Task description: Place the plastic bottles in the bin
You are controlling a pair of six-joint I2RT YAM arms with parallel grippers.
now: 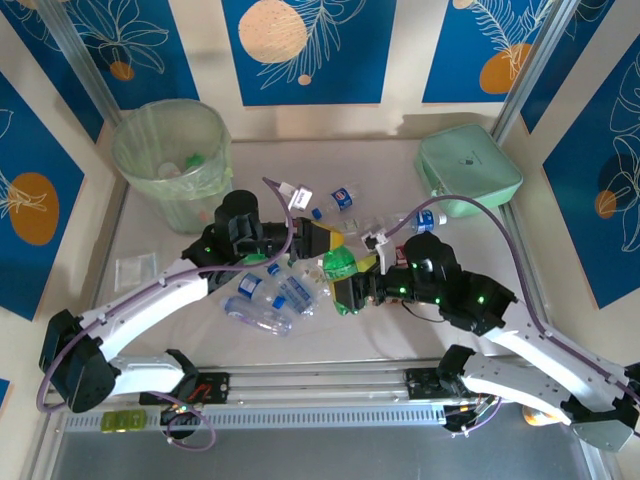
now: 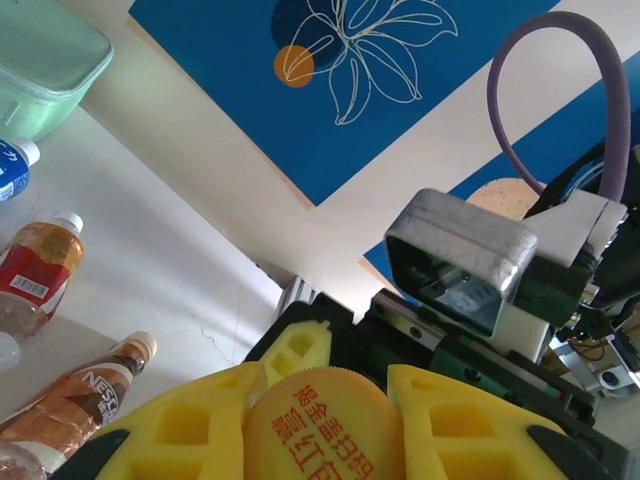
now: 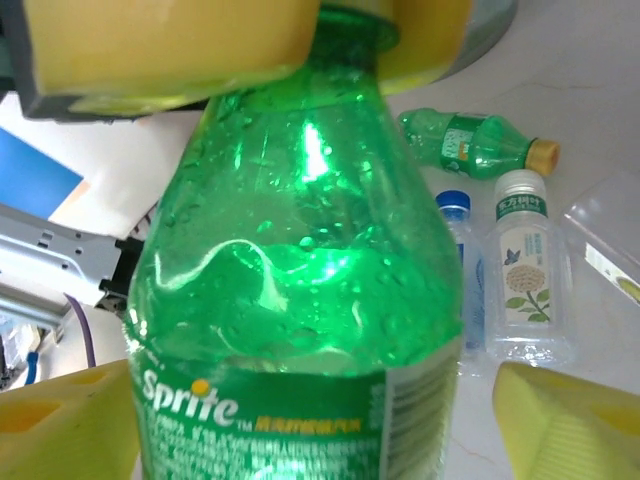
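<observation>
Where the two arms converge above the middle of the bench [image 1: 340, 340], a green bottle [image 3: 300, 260] is held between them, apparently lifted off the surface. The right hand [image 3: 312, 425] has its yellow moulded pads apart, one on each side of the labelled lower body. One pad shows a clear gap to the plastic, so no grip is made here. The left hand [image 2: 325, 420] has its pads together, clamped on the ribbed yellow cap [image 2: 322, 445] at the top of the bottle. The body is thin, glossy green plastic, dented, with droplets inside. It is judged light, springy under pressure and slippery on the smooth shoulder. The stiff cap and neck, or the label band, are judged the surest places to take hold; the soft middle would likely buckle.

Beside the hands, toward the left, the loose bottles [image 1: 268, 300] lie flat: clear, crumpled, with blue labels and caps. Others on the matte pale bench include a small green bottle [image 3: 480, 145], a white-capped clear bottle [image 3: 525, 275], a red-labelled bottle [image 2: 35, 275] and a brown coffee bottle [image 2: 85, 395], all on their sides.

At the far left corner stands the bin [image 1: 190, 195], round and translucent, lined with a thin pale green bag, with a few items already inside. At the far right corner lies a flat mint-green case [image 1: 470, 170] with rounded edges, which is not a target.
</observation>
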